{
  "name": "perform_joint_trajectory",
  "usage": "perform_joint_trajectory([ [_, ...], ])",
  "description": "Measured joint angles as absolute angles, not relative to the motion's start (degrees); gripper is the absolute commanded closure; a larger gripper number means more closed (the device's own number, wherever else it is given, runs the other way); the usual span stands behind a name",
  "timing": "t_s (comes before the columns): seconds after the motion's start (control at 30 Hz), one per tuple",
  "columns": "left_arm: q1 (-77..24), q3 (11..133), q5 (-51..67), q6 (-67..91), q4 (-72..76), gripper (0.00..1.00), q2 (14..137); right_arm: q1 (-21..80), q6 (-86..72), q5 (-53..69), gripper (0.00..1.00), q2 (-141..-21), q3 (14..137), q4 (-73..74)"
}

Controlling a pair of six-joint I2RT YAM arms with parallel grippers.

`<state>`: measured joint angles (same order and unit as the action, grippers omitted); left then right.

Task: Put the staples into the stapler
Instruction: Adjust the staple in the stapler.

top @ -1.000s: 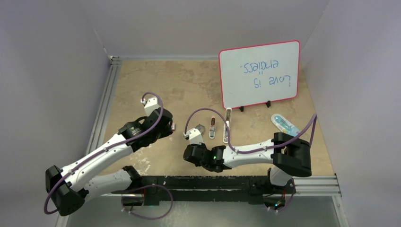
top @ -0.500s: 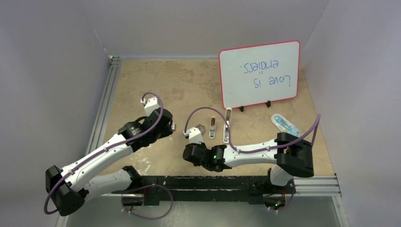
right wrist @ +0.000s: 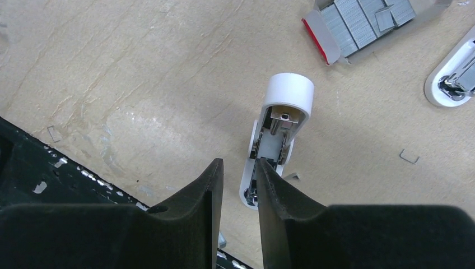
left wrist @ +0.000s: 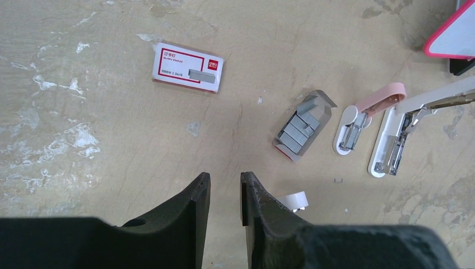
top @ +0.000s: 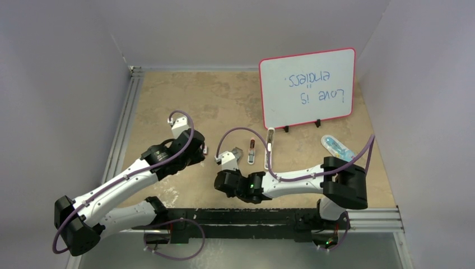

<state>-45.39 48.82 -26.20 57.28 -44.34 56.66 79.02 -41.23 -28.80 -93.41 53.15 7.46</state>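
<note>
Beige tabletop below, the right claw has nudged sideways at the small white stapler, nearly pressed together, pinch unclear; staples lie unloaded.

Right gripper points down at the tan table, fingers a narrow gap apart. White stapler piece lies just past the tips, its near end behind the right finger; contact unclear. Far right: open tray of grey staples. Another white stapler base at the right edge. Loose staple on the right. Black rail near left.
</note>
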Motion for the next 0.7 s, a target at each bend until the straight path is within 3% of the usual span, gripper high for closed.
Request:
perform_joint_trajectory([
  [0.7, -45.39, 47.92, -26.11, 57.43, -44.23, 0.74, 56.66, 79.02, -43.22, -27.49, 0.70, -94.54, 53.15, 7.75],
])
